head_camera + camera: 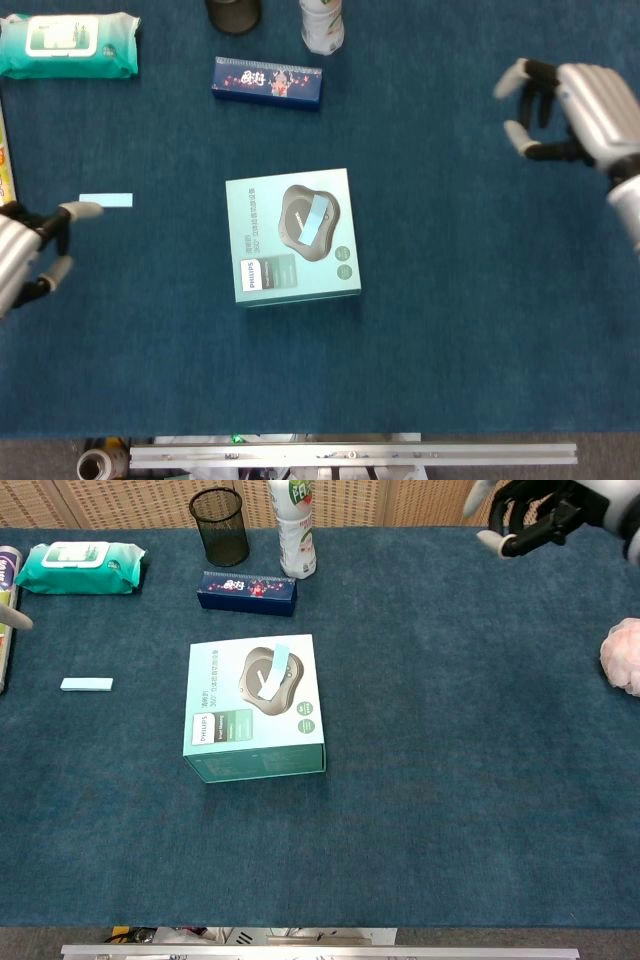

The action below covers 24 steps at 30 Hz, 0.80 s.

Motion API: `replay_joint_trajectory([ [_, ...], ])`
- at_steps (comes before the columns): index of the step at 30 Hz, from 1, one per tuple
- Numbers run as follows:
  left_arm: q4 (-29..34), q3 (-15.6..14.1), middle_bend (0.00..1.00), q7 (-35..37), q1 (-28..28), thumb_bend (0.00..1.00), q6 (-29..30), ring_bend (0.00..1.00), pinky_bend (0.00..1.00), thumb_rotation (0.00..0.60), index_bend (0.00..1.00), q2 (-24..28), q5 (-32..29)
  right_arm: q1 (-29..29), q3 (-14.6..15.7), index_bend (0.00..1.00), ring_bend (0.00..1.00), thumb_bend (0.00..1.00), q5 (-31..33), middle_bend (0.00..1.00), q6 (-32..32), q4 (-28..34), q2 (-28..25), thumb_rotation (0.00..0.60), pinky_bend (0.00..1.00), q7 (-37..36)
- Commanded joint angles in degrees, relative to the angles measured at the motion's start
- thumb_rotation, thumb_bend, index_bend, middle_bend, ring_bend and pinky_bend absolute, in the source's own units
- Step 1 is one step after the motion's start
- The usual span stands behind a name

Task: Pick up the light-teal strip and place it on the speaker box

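Note:
The teal speaker box (292,237) lies flat in the middle of the blue table. One light-teal strip (315,219) rests slanted on its printed top, also seen as the strip (274,667) in the chest view. A second light-teal strip (105,200) lies on the cloth far left. My left hand (25,255) shows at the left edge, fingers apart and empty, one fingertip just short of that strip. My right hand (575,110) hovers at the upper right, far from the box, with fingers spread and nothing in them.
Along the back stand a wet-wipes pack (68,45), a black mesh cup (220,526), a bottle (322,25) and a dark blue carton (267,81). A pink object (624,655) sits at the right edge. A colourful box (5,165) lies at the left edge.

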<state>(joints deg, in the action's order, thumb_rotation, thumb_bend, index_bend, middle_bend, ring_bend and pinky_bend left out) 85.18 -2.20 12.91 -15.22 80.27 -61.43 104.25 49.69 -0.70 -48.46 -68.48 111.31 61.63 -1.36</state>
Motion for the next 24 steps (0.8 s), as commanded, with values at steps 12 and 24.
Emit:
replay_joint_trajectory([
  [12, 7.7, -1.0, 1.0, -3.0, -14.8, 0.85, -17.4, 1.0, 0.93, 0.6, 0.23, 2.1, 5.2, -5.8, -4.4, 0.45, 0.59, 0.34, -0.3, 0.65, 1.0, -1.6, -2.8, 0.6, 0.82, 2.8],
  [24, 15.7, 3.0, 1.0, -10.6, -24.6, 0.87, -32.8, 1.0, 0.94, 0.6, 0.2, 1.3, -2.8, -7.0, -7.8, 0.45, 0.6, 0.38, 1.3, 0.65, 5.0, -4.6, -0.9, 0.6, 0.82, 4.7],
])
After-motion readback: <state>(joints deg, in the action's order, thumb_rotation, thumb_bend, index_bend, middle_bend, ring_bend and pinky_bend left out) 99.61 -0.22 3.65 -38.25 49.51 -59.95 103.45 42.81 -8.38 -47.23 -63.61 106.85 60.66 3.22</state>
